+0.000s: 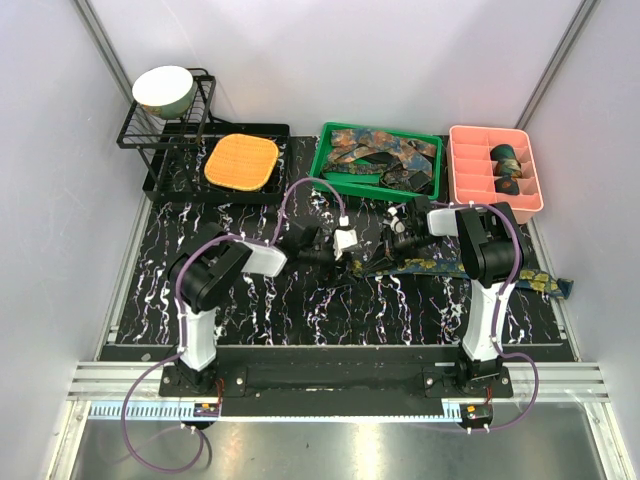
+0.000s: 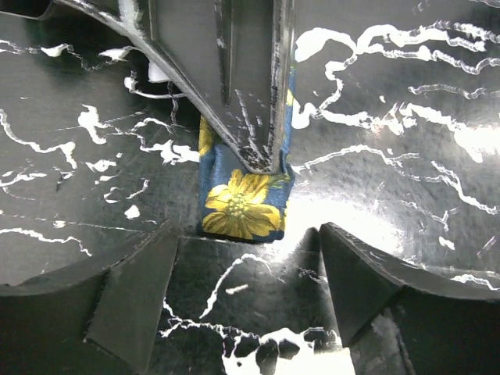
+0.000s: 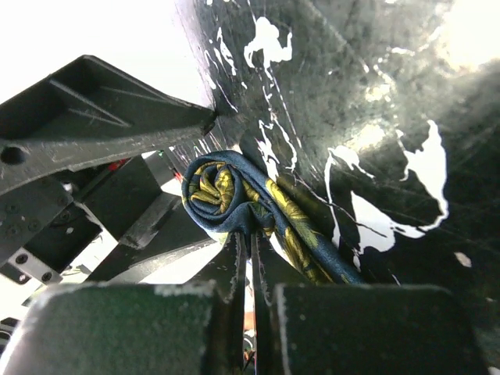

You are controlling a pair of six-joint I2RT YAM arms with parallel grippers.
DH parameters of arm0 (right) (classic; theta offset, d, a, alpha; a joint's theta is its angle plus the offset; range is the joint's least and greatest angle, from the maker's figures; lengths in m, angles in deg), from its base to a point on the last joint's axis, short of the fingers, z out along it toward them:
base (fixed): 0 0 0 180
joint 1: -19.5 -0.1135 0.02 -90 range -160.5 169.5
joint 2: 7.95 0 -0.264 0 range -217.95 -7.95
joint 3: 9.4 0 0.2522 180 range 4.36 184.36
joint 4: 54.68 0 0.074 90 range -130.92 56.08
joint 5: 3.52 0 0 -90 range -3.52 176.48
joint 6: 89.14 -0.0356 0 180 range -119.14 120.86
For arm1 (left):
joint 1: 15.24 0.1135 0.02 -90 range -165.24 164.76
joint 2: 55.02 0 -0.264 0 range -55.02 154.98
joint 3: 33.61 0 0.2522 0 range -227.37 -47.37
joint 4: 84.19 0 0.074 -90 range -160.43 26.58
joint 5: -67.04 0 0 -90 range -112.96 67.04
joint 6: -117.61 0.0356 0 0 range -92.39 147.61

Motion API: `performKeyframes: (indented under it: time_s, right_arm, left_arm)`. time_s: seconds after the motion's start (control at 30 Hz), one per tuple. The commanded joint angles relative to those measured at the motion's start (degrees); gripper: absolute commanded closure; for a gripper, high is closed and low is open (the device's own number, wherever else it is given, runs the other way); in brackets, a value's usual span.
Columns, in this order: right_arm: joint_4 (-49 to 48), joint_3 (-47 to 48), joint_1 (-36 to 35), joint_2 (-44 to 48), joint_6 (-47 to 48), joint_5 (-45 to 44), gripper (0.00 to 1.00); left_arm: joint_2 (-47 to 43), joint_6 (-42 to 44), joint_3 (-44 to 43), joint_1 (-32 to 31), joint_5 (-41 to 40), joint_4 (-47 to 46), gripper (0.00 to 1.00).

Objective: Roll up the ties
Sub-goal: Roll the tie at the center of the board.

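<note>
Between the shut tips of my right gripper (image 3: 250,238) sits a tie (image 3: 226,187), coil just begun; my left gripper (image 2: 248,233) gapes empty. Next: wind on evenly.

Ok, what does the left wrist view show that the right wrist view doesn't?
Only the left wrist: the end of the tie face-on, showing a yellow flower. Only the right wrist: that end curled into a small spiral seen edge-on, with the strip trailing off across the mat. Both: the left tool with its fingers spread wide, the same navy and yellow tie, the right tool shut on it, and the black white-veined mat.
</note>
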Motion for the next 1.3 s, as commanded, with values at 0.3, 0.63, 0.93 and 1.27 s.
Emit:
performKeyframes:
  time_s: [0.3,0.63,0.93,1.27]
  right_arm:
    - [3.9,-0.8,0.6,-5.5,3.9,-13.7,1.0]
    - [3.1,-1.8,0.6,-1.1,5.6,-6.0,1.0]
    - [2.0,-1.8,0.7,-0.6,4.2,-7.3,1.0]
    - [2.2,-1.3,0.6,-2.5,3.8,-6.4,1.0]
  left_arm:
    - [7.3,-5.9,0.2,-4.6,-6.3,-8.6,0.39]
    - [5.7,2.0,-2.5,-4.2,-10.2,13.0,0.8]
    - [6.4,6.4,-4.3,-4.1,-10.1,21.7,0.42]
    - [7.3,4.7,-6.7,-3.5,-12.9,23.8,0.8]
